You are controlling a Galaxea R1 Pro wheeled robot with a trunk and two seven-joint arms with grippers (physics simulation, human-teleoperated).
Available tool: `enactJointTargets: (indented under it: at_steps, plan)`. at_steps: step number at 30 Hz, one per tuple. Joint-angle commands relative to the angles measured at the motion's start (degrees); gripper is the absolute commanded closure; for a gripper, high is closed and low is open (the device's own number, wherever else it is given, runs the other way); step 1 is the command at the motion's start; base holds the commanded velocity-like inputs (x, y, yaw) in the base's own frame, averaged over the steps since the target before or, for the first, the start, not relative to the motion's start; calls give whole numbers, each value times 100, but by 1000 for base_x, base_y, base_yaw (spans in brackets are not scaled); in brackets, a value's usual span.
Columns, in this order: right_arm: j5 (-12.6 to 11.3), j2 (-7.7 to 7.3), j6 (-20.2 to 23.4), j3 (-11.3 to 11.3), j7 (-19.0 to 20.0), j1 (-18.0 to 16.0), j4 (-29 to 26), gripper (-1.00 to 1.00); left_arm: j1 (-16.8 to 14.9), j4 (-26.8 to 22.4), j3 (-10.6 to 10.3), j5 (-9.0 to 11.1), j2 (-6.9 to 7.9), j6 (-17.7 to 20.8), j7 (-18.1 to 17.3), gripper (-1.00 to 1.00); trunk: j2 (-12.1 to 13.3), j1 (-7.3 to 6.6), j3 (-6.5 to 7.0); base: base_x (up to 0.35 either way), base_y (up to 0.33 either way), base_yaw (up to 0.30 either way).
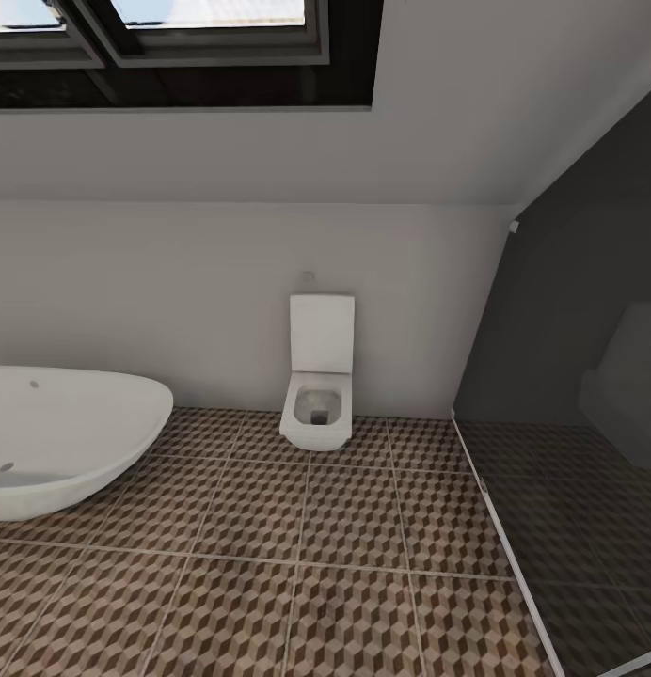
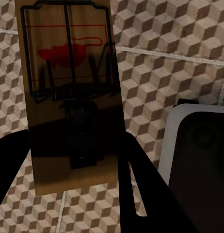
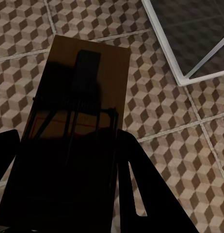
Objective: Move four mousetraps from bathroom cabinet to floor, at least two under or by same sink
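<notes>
A tan wooden mousetrap (image 2: pixel 68 97) with a dark wire frame and a red spot hangs above the cube-patterned bathroom floor (image 2: pixel 155 73), and my left gripper (image 2: pixel 68 160) is shut on its lower end. My right gripper (image 3: pixel 63 165) is shut on a second mousetrap (image 3: pixel 78 121), held over the same tiles (image 3: pixel 160 97). Dark fingers (image 2: pixel 141 194) flank each board. The cabinet and the sink are out of view.
Ahead, a square white toilet (image 1: pixel 318 395) stands against the pale wall, with a white oval tub (image 1: pixel 62 442) at the left. A dark glass screen (image 1: pixel 570 423) with a white floor rail (image 3: pixel 189 39) closes off the right. A white-rimmed dark object (image 2: pixel 199 155) lies beside the left trap.
</notes>
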Motion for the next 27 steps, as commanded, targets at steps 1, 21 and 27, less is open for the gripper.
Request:
enactJointTargets:
  at_steps: [1,21,27]
  plan:
    - [-12,-1,-9,53,-49,-3,-1,100,-7,14,-40,-14,-3,-21,34,100,-11,3,-11,0,0,0]
    - [-12,-1,-9,51,-49,-3,-3,100,-7,14,-40,-13,-3,-20,34,100,-11,3,-11,0,0,0]
    - [-11,-1,-9,52,-49,-3,-4,100,-7,14,-40,-13,-3,-22,34,100,-11,3,-11,0,0,0]
